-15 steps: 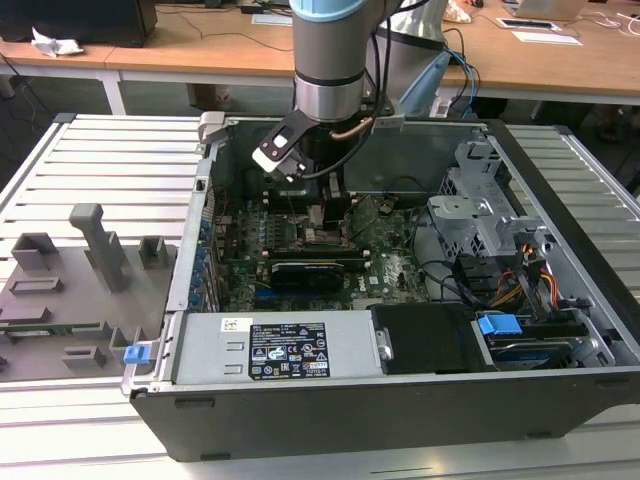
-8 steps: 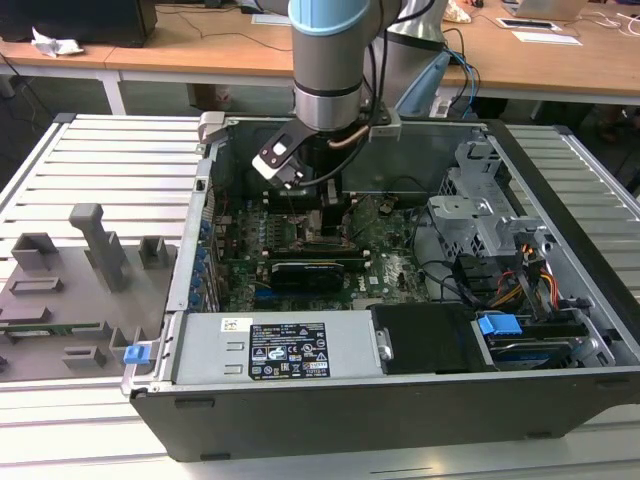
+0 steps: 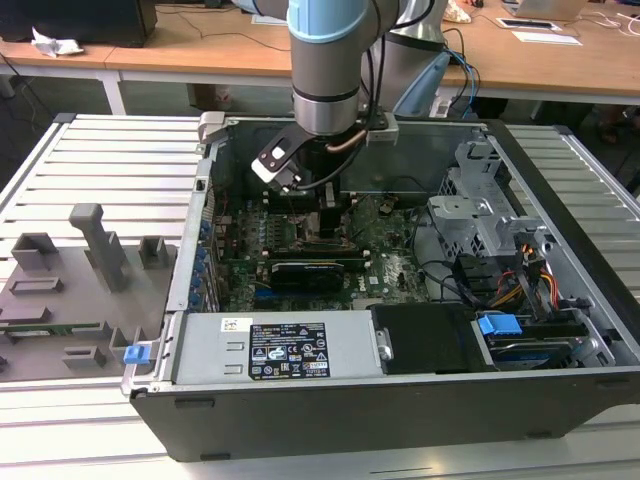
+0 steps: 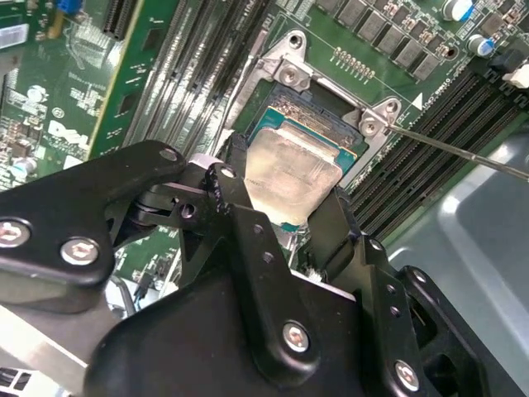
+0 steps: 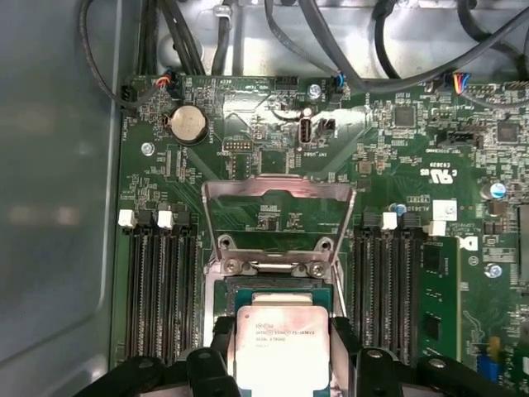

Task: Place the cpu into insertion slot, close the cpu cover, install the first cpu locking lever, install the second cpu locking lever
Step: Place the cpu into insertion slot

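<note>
The small flat square cpu with the silvery-tan metal top point(image 5: 281, 351) is being pinched on two opposite edges by the black gripper point(image 4: 285, 198), with the fingers point(image 5: 344, 341) being pressed against its sides. It's being held right over the dark square insertion slot point(image 5: 273, 285), overlapping it. Whether it's being touched down on the contacts can't be told from either wrist view. The thin square metal cpu cover point(image 5: 277, 190) is propped open just beyond the slot, and a thin wire locking lever point(image 4: 463, 153) is swung out past one socket corner.

Biggest worry, probably: the chip is being lowered a bit skewed or off-centre. If it's being let go like that, the socket contacts are likely being bent, or the chip is being left riding on the slot's rim. It could also be dragged sideways if one finger is sticking as the grip is being released. The open cover is close enough to be clipped. The green motherboard point(image 5: 397, 165) around it is crowded, so little slack is being given.
</note>
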Controlling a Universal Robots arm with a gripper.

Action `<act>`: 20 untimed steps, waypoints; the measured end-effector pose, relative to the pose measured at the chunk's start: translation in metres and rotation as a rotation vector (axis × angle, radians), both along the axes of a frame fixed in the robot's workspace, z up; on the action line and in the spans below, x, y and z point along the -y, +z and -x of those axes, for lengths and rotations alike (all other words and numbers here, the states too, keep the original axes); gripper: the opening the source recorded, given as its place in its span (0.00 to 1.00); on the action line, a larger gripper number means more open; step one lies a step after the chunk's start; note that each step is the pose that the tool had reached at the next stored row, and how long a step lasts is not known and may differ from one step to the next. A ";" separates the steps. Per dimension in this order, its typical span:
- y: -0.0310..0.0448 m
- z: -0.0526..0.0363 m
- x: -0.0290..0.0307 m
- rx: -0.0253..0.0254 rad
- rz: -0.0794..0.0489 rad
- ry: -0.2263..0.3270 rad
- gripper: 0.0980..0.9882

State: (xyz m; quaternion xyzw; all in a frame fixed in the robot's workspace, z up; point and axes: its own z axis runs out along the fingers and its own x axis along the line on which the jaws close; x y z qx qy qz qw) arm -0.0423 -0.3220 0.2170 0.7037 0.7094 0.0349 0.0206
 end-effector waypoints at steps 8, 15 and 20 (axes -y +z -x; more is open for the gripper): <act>-0.0094 0.0006 -0.0013 -0.0001 0.000 -0.028 0.50; -0.0115 0.0009 -0.0034 0.0000 0.000 -0.019 0.50; -0.0135 0.0009 -0.0042 -0.0001 0.001 -0.018 0.50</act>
